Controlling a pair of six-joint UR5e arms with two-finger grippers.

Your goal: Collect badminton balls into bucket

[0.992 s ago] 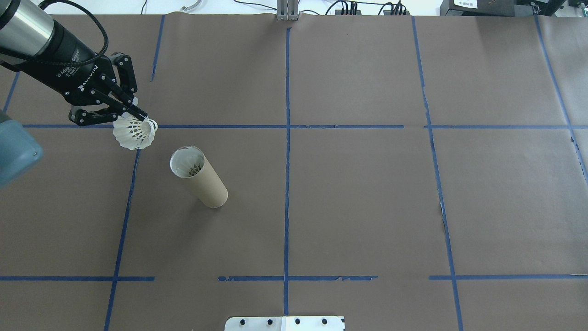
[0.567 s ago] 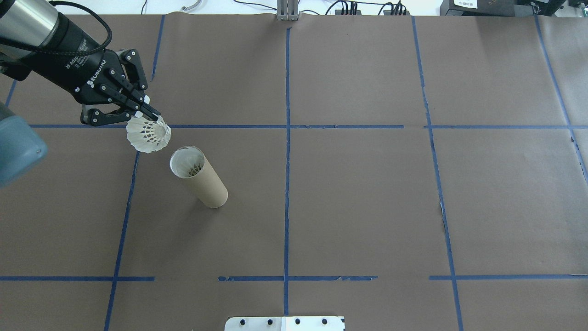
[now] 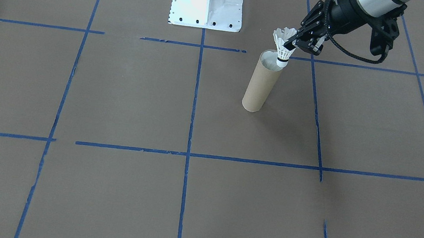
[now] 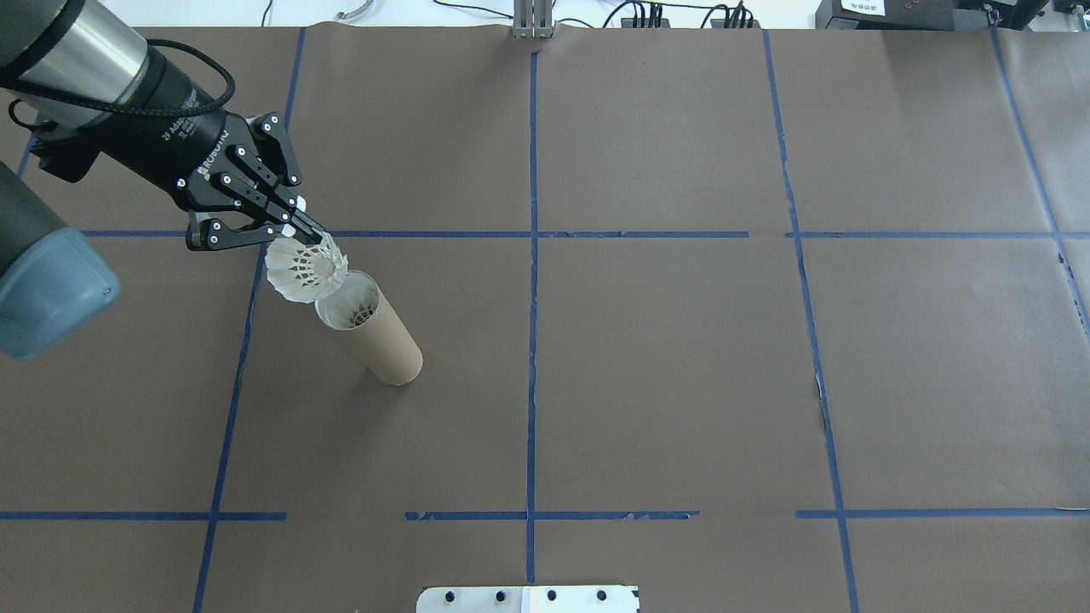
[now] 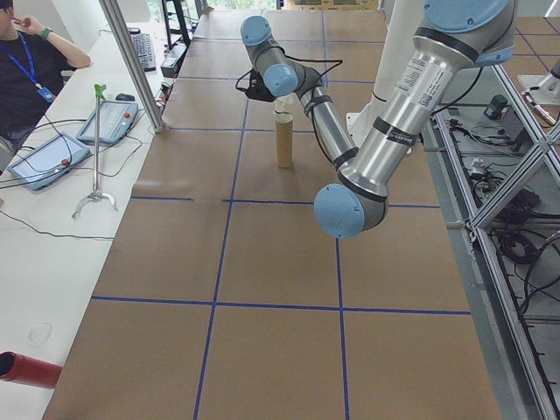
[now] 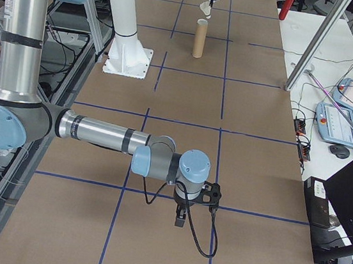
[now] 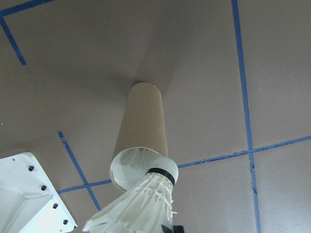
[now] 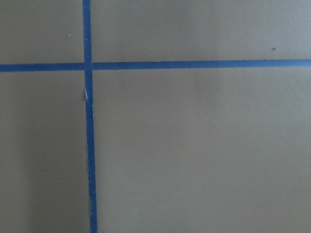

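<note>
On the overhead view's left, the left arm reaches in from the corner, and the left gripper [image 4: 300, 228] is clenched on the feather skirt of a shuttlecock [image 4: 306, 269]. The shuttlecock hangs cork-down, right at the near rim of the tube [image 4: 375, 334], its skirt overlapping the tube's open mouth from this angle. The tube stands upright on the brown paper table [image 4: 681, 358], in the middle of a square between the blue tape lines [image 4: 531, 340]. White feathers show inside the tube's mouth, so at least one more shuttlecock sits in there.

From the front-facing camera, the shuttlecock [image 3: 283, 46] has its white cork tip and dark band just at the top edge of the tube [image 3: 260, 84], above the opening rather than down inside it. The left gripper [image 3: 294, 43] pinches the skirt from the side.

The left wrist camera looks down past the shuttlecock [image 7: 141, 204] into the whitish inside of the tube [image 7: 141, 131].

Far over on the right, the right gripper [image 6: 180, 217] hangs low over bare table near the robot's end, pointing down; whether it is parted or closed, I cannot tell. The white robot base [image 3: 208, 0] sits between the arms.
</note>
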